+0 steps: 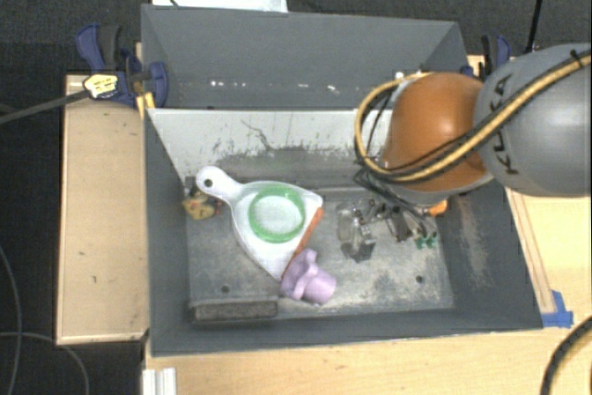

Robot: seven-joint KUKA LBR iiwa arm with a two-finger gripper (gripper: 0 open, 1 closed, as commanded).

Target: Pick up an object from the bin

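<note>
risk: the gripper (363,234) is low over bare floor of the grey metal bin (277,60), right of centre, so closing here would likely catch nothing. a sideways sweep could shove the nearest candidate, a white plastic scoop with a green bowl (268,213) left of the bin's centre, into the lilac lump (310,280) just beside it. the arm enters from the right, orange wrist cover (435,129) uppermost, gripper pointing down. whether the gripper is open or closed cannot be told.

Bin (305,60) grey. Scoop (239,199) white with green ring (275,213). Blob (310,280) lilac. Strip (314,222) orange. Lump (198,208) tan. Bar (234,311) dark grey. Arm cover (435,129) orange.
</note>
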